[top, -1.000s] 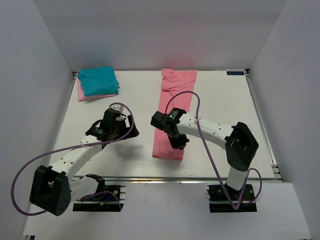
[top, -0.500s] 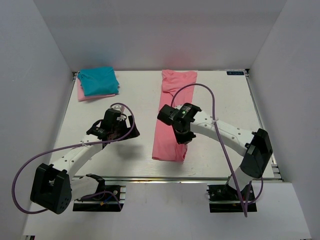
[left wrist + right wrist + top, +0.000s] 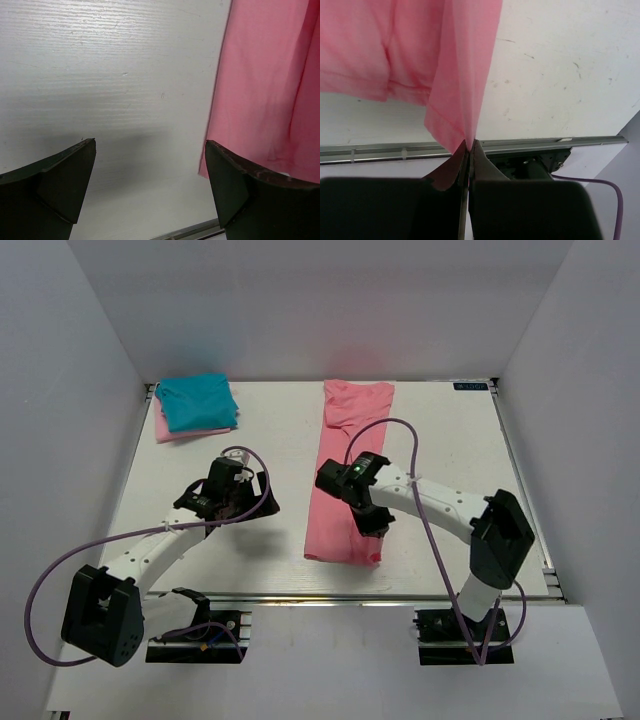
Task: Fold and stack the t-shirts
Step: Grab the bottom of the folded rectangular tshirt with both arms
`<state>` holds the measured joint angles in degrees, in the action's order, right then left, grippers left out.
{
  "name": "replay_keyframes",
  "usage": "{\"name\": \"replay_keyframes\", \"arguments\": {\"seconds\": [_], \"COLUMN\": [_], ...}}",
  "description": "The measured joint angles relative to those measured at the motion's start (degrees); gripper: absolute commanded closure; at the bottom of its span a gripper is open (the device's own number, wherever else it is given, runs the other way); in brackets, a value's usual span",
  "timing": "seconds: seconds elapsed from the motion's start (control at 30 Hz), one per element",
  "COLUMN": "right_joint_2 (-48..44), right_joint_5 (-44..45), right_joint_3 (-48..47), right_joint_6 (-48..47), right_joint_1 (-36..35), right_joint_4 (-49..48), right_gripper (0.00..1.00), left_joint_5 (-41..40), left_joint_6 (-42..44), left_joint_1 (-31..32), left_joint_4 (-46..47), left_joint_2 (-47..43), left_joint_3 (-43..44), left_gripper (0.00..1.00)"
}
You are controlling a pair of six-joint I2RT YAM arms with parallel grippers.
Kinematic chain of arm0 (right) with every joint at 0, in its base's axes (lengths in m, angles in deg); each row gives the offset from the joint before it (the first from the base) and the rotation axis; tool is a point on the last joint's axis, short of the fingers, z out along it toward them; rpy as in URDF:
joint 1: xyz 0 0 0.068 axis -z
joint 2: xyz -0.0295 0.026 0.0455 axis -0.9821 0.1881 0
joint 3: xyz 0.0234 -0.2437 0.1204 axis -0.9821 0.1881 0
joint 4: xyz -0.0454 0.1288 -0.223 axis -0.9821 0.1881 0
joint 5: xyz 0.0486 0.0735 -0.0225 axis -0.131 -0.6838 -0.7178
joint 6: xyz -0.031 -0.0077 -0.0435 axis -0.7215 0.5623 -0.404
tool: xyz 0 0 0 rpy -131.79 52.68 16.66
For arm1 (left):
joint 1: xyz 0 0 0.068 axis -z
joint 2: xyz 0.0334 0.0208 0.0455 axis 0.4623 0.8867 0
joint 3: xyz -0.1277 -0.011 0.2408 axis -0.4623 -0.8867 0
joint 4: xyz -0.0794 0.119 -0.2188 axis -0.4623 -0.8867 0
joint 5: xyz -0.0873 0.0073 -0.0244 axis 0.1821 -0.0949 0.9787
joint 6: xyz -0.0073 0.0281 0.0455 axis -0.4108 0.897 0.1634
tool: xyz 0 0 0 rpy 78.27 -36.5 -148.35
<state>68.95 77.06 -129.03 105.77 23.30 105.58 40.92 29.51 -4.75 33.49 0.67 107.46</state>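
Observation:
The salmon-pink t-shirt (image 3: 345,465) lies folded into a long strip from the table's back to its front, in the middle. My right gripper (image 3: 375,523) is shut on the strip's near right corner and holds it lifted; in the right wrist view the cloth (image 3: 465,75) is pinched between the jaws. My left gripper (image 3: 258,502) is open and empty over bare table left of the strip; the left wrist view shows the shirt's left edge (image 3: 265,85). The teal-blue t-shirt (image 3: 196,401) lies folded on the pale pink t-shirt (image 3: 175,430) at the back left corner.
The white table (image 3: 450,460) has a metal rail along its front edge (image 3: 300,597). White walls enclose the back and sides. Purple cables loop from both arms.
My right gripper has kept hold of the strip's near right corner; that corner has shifted slightly right. The left arm has stayed still.

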Motion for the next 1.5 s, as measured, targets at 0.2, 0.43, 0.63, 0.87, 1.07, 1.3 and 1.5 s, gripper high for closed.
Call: {"name": "replay_keyframes", "arguments": {"seconds": [0.2,0.43,0.63,0.87,1.07,1.3,1.5], "right_joint_2": [6.3,10.3,13.1,15.3,10.0,-7.4,-19.4], "right_joint_5": [-2.5,-7.8,-11.0,-12.4,-17.9,-20.2,-16.0], "right_joint_3": [-2.1,-2.2,-2.2,-2.2,3.6,15.8,27.8], "right_joint_6": [-1.9,-4.9,-6.8,-8.1,-10.8,-11.1,-4.8], "right_joint_1": [-1.7,-3.5,-4.7,-5.0,-5.0,-4.2,0.4], "right_joint_4": [-1.7,-6.8,-12.0,-17.1,-29.1,-40.9,-42.8], "right_gripper": [1.0,1.0,0.71,0.21,0.1,0.1,0.1], "left_joint_5": [0.0,0.0,0.0,0.0,0.0,0.7,7.9], "left_joint_6": [0.0,0.0,0.0,0.0,0.0,0.4,2.7], "left_joint_1": [0.0,0.0,0.0,0.0,0.0,0.0,0.5], "left_joint_4": [0.0,0.0,0.0,0.0,-0.1,-0.3,2.9], "left_joint_2": [0.6,0.6,0.6,0.6,0.6,0.6,0.8], "left_joint_3": [0.0,0.0,0.0,0.0,0.0,0.0,-1.1], "left_gripper": [0.0,0.0,0.0,0.0,0.0,0.0,0.0]}}
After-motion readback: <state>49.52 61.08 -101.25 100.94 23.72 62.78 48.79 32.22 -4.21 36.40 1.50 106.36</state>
